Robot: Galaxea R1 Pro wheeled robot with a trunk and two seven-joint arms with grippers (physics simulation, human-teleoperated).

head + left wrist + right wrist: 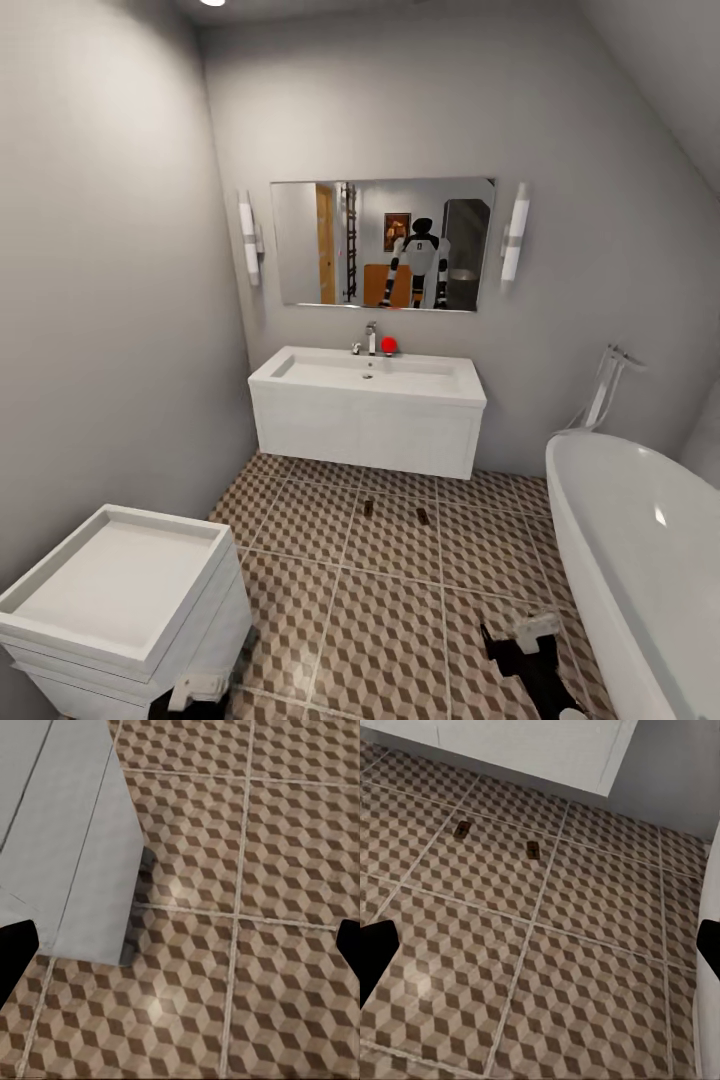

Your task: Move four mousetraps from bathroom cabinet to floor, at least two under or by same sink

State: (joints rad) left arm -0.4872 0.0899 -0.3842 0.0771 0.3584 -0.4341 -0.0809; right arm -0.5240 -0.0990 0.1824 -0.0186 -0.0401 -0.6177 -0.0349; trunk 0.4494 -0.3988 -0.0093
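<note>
The bathroom floor (390, 620) is spreading across the room with its brown and beige cube tiles. The bathtub (640, 560) is curving along the right side, and the sink (368, 410) is hanging on the far wall under a mirror (383, 243), with a chrome tap (370, 338) and a small red thing (389, 345) sitting on its back edge. Its basin is looking bare. The white drawer unit (120, 600) is standing at the near left, its tray-like top holding nothing.

Two mousetraps are lying on the tiles just in front of the sink, one (368, 508) to the left, the other (422, 517) near it but apart.

The left pincer (180, 945) is hanging over the tiles beside the unit, fingers spread wide and holding nothing. The right pincer (540, 945) is likewise spread wide and carrying nothing, with both traps lying well ahead of it.
</note>
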